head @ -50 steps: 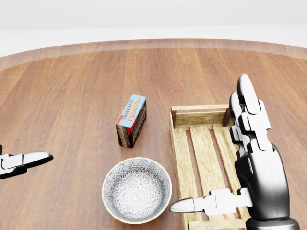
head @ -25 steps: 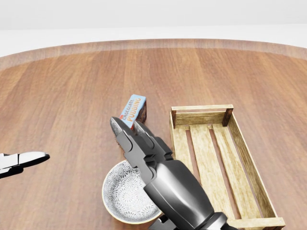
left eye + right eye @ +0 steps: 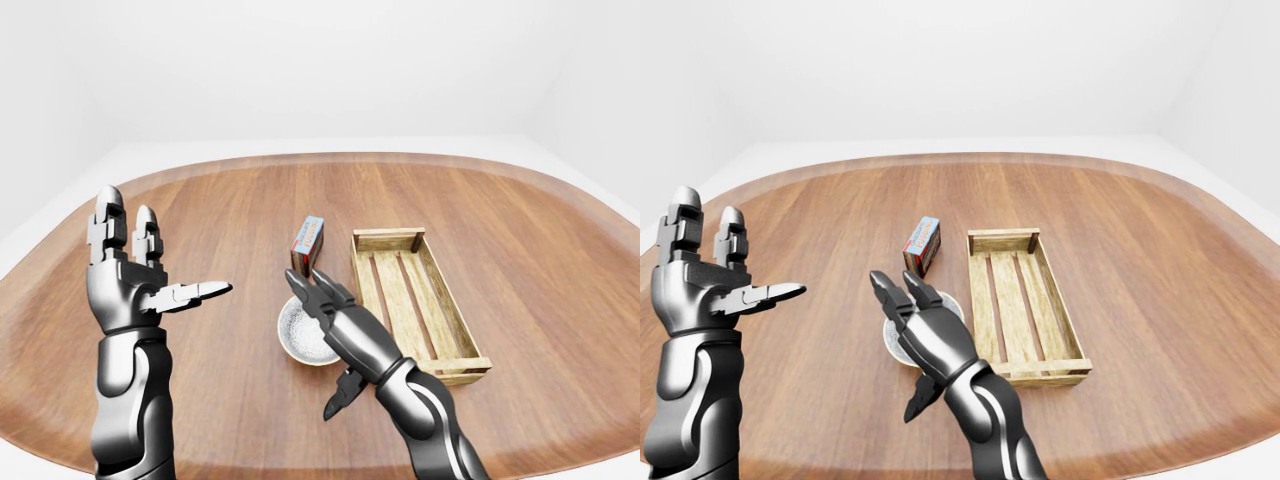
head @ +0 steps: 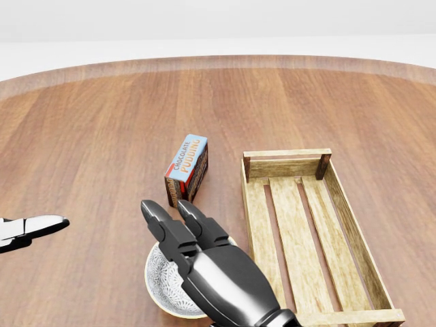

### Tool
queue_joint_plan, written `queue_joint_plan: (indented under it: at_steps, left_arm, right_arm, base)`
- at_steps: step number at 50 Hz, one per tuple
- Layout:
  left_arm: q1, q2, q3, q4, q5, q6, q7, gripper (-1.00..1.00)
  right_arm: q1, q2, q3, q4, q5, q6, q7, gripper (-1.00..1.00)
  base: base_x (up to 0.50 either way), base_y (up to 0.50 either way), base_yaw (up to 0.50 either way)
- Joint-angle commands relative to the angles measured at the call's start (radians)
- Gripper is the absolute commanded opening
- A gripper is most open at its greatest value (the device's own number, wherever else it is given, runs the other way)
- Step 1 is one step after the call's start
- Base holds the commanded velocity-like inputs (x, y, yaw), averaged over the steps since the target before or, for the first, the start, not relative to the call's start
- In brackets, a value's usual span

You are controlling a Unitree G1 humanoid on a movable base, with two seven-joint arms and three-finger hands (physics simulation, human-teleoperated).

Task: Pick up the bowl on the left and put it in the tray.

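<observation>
Centrally, the patterned bowl (image 3: 303, 335) rests on the wooden worktop (image 3: 520, 260), just left of the slatted wooden tray (image 3: 412, 300) and below the upright chocolate pudding box (image 4: 187, 169) in the head view. The right hand (image 4: 204, 262), fingers extended and spread, hovers over the bowl and hides much of it in the head view; whether it touches the bowl cannot be told. The eye views show its thumb pointing downward, apart from the fingers. The left hand (image 3: 130, 280) is raised well to the left, open, fingers upright and thumb pointing rightward; the head view shows only its thumb tip at the left edge.
</observation>
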Motion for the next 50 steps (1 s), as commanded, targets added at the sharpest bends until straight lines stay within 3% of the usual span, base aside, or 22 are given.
queue_joint_plan:
  at_steps: [1,25,50]
  left_arm:
    - [0.001,-0.001,0.000,-0.002,0.001,0.000,-0.001,1.00]
    - [0.000,0.000,0.003,-0.007,-0.003,0.000,0.002,1.00]
    - [0.004,-0.001,0.004,-0.013,-0.003,0.000,0.000,1.00]
  right_arm:
    - [0.005,0.008,0.007,0.043,-0.049,0.000,-0.009,1.00]
    - [-0.004,0.025,-0.042,0.159,-0.146,0.000,-0.049,1.00]
    - [-0.029,0.026,-0.114,0.296,-0.098,0.000,-0.086,1.00]
  base:
    - [0.00,0.00,0.00]
    - [0.00,0.00,0.00]
    - [0.00,0.00,0.00]
